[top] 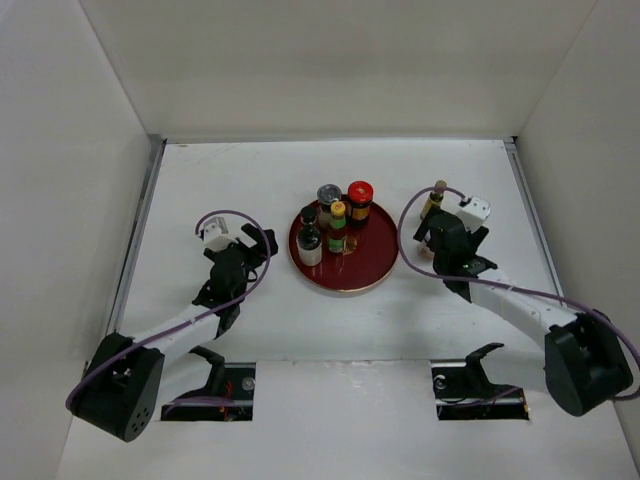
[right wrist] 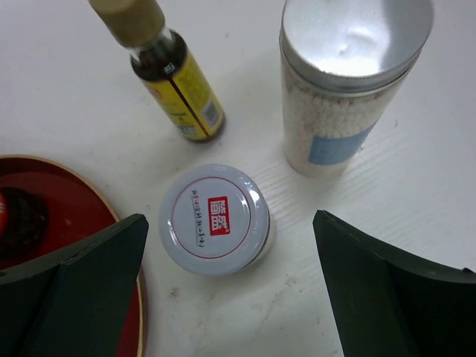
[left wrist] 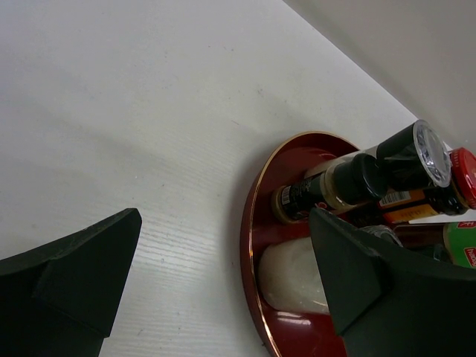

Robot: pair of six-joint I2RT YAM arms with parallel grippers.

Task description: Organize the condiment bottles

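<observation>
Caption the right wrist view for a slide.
Open right hand above a white-lidded round jar, beside a yellow-labelled brown bottle, a silver-lidded clear jar and the round red tray.

Bright, even overhead light washes the white tabletop (top: 400, 330) and white enclosure walls (top: 60, 200), leaving only faint, soft shadows. Glare whitens a clear jar's silver metal lid (right wrist: 349, 33) in the right wrist view, and the glossy round red tray (top: 350, 280) throws back reflections.
</observation>
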